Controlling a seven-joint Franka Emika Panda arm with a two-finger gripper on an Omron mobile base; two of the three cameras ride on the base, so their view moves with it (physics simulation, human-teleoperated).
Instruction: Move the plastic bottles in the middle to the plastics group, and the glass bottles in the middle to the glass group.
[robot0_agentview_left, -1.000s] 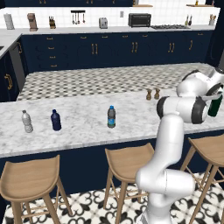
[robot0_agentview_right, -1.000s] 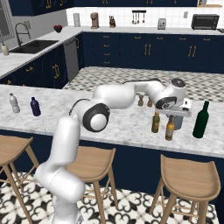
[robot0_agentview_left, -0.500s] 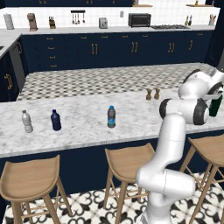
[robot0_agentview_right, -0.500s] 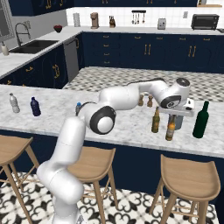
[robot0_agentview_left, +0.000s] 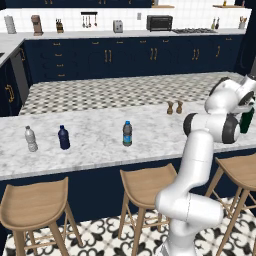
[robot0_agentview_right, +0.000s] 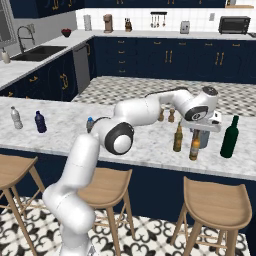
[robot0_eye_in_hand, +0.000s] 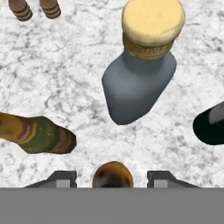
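Right base view: white marble counter (robot0_agentview_right: 140, 145) in a navy-cabinet kitchen, wooden stools (robot0_agentview_right: 215, 202) along the front, patterned tile floor, sink at far left, toaster oven on the back counter. Gripper (robot0_agentview_right: 199, 131) hangs directly above one amber bottle (robot0_agentview_right: 194, 146) standing upright; second amber bottle (robot0_agentview_right: 177, 137) stands just to its left, dark green wine bottle (robot0_agentview_right: 230, 137) further right. Grey-blue bottle is hidden behind the hand here. In the hand view the fingers (robot0_eye_in_hand: 59, 178) stand apart on either side of the amber bottle's top, not touching it; grey-blue bottle with tan stopper (robot0_eye_in_hand: 140, 76) is just beyond, the wine bottle cut off at the right edge. Left base view: blue-capped bottle (robot0_agentview_left: 127, 134) mid-counter, well apart from the navy bottle (robot0_agentview_left: 63, 137) and pale bottle (robot0_agentview_left: 31, 139) at left. Salt and pepper shakers (robot0_agentview_left: 174, 107) small, hard to make out.
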